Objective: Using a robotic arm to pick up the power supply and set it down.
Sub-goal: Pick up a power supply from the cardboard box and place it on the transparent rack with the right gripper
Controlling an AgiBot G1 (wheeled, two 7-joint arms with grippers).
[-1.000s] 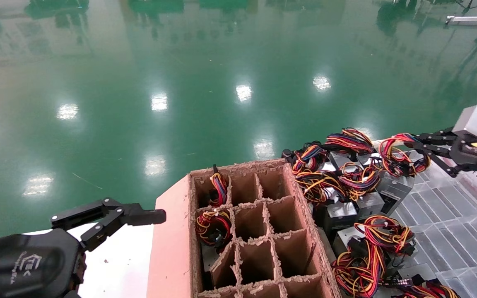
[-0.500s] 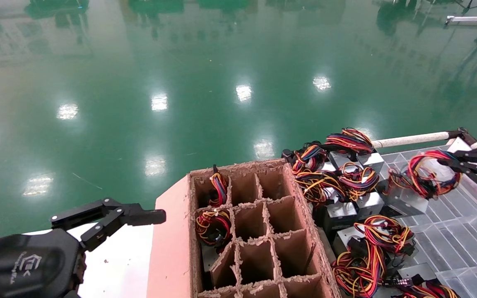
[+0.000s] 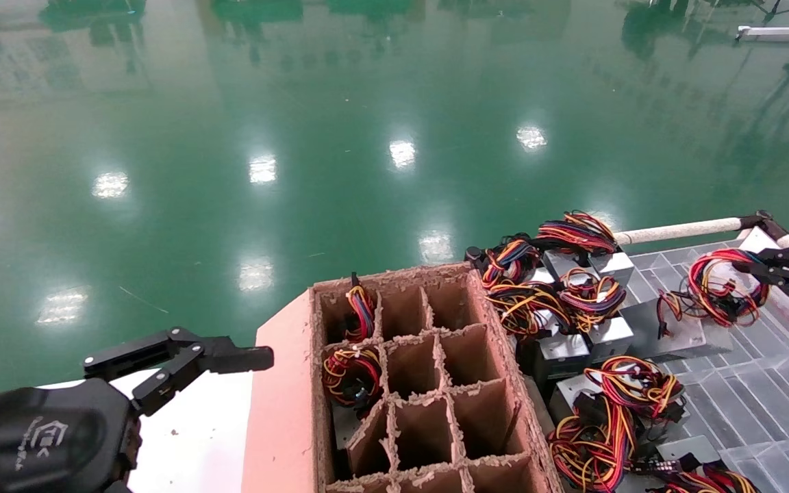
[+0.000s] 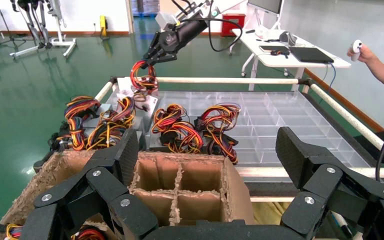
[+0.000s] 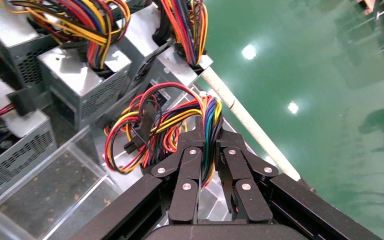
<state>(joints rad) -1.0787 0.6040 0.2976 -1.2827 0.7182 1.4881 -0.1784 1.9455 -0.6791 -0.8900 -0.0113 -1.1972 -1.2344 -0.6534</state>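
Observation:
The power supply (image 3: 672, 333), a silver-grey box, lies flat on the clear plastic tray (image 3: 757, 390) at the right. Its looped red, yellow and black wires (image 3: 722, 291) rise from it to my right gripper (image 3: 763, 272). In the right wrist view that gripper (image 5: 209, 136) is shut on the wire bundle (image 5: 150, 122), which runs between its fingers. The left wrist view shows it (image 4: 148, 59) far off, with the wire loop (image 4: 142, 82) hanging under it. My left gripper (image 3: 230, 357) hovers at the lower left, open (image 4: 210, 150) and holding nothing, near the cardboard divider box (image 3: 435, 383).
Several more power supplies with wire bundles (image 3: 559, 301) are piled between the divider box and the tray. Two cells of the box hold wires (image 3: 352, 373). A white padded rail (image 3: 675, 230) edges the tray's far side. A person's hand holds a controller (image 4: 358, 49).
My right gripper has drawn the power supply by its wires off the pile and to the right. The box has come down to lie flat on the clear tray. The left arm has not moved.

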